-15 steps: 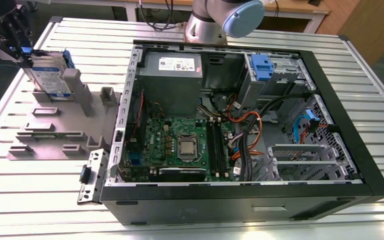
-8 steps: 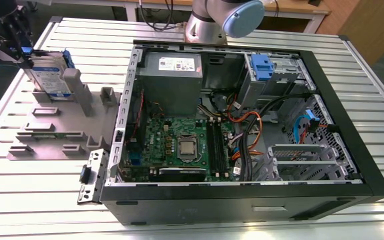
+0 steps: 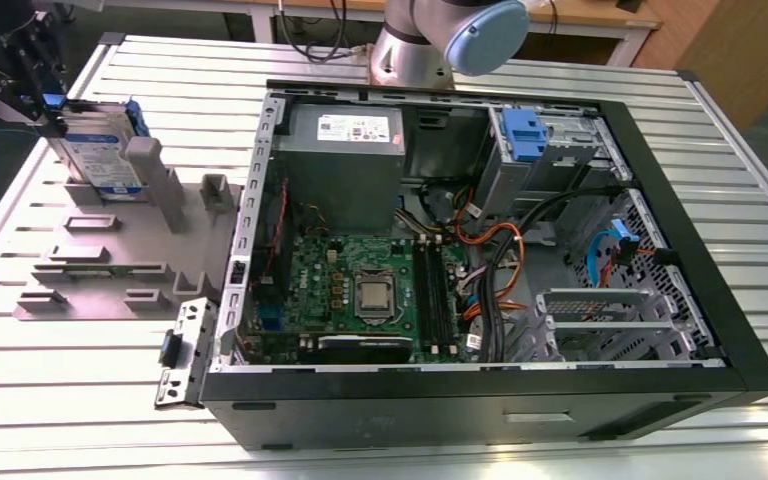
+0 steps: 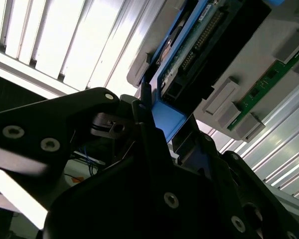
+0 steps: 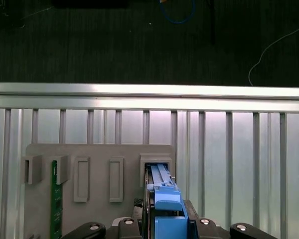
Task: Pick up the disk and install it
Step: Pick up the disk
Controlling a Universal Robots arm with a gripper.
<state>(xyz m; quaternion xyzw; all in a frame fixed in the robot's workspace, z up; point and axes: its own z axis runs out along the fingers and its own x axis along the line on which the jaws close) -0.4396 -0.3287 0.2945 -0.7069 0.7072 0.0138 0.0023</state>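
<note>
Early in the job, by the look of it: nothing yet carried across to the open computer case, beside the grey holder block at the exterior view's left. Upright in a slot of that block, the disk, not yet lifted clear. Pinched on its blue frame edge, the pincer. Underneath, a ribbed aluminium bench; beyond, dark carpet.

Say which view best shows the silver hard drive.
Exterior view: the silver hard drive in blue plastic frame stands upright in the grey fixture, labelled side visible. First wrist view shows its blue edge; second wrist view, its circuit-board side close up.
</note>
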